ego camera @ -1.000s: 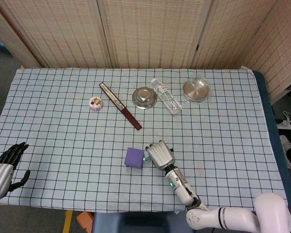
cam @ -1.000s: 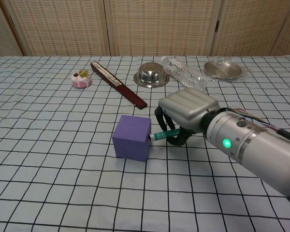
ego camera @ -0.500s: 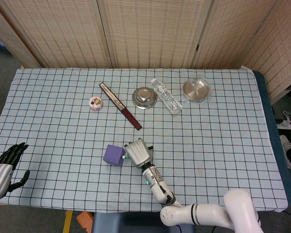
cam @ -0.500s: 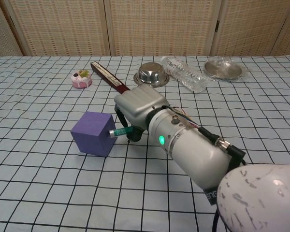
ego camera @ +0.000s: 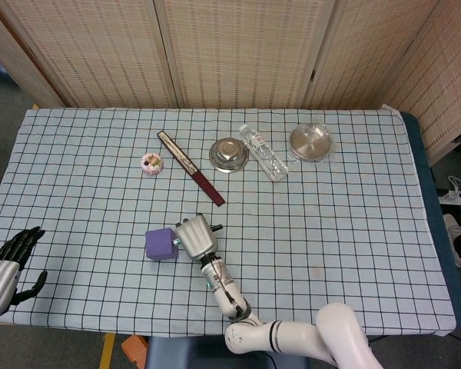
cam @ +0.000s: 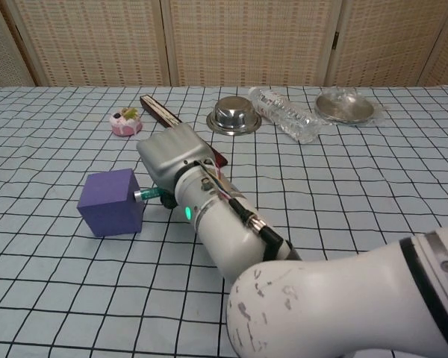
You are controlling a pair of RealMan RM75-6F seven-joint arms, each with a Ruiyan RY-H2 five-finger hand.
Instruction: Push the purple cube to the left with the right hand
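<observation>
Cube position: the purple cube (ego camera: 160, 244) sits on the checked blue-and-white tablecloth (ego camera: 353, 223), left of centre in the lower half of the head view, slightly turned against the grid lines.
Change: over the last second the cube has slid well to the left, from lower centre of the head view to clearly left of centre; the chest view shows the same travel toward its left edge.
Right hand: the silver right hand (cam: 172, 160) has followed it across and sits just beside the cube's right face, with a green marker (cam: 151, 194) touching or nearly touching that face.
Right fingers: curled under the palm and close together, holding the green marker; the chest view shows only the back of the hand, so the fingertips are hidden.
Left hand: the black-fingered left hand (ego camera: 9, 265) rests at the lower left corner of the head view, fingers apart and holding nothing, well away from the cube.
Meaning for task: I judge the push largely accomplished; what remains is mainly deciding whether to go further left or withdraw.
Risk: the cube has rotated a little, so further pushing off-centre could spin it rather than slide it.
Bystanders: pink cupcake-like toy (ego camera: 151, 164), dark red folded fan (ego camera: 190, 167), steel bowl (ego camera: 229, 154), clear plastic bottle (ego camera: 263, 152) and glass lid (ego camera: 311, 141) lie along the upper middle, unmoved.
</observation>
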